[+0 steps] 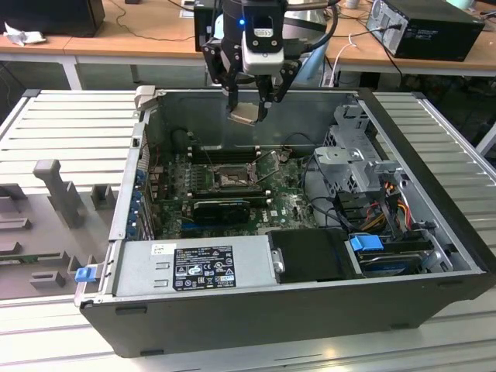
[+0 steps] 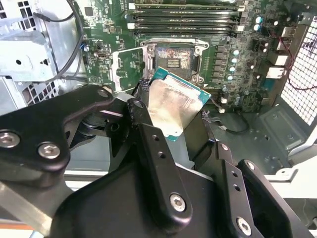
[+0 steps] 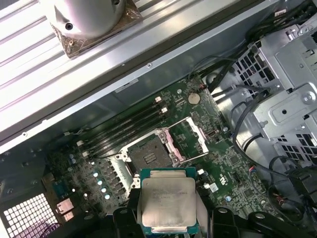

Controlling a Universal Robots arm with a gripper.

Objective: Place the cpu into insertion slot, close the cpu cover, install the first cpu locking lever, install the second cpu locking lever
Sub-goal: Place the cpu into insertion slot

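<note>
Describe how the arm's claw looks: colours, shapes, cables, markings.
The claw has a pale grey-and-white body with a small blue light. Its fingers are black jointed metal bars fastened with silver screws. A black cable loops beside the wrist.

Label (image 1: 203,267) on power supply (image 1: 252,262): print too small to read. cpu (image 3: 167,202) top markings: faint, unreadable.

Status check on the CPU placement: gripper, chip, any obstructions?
Gripper shut on cpu, held above the open case. Insertion slot empty, cpu cover flipped open. Nothing seen lying over the slot.
</note>
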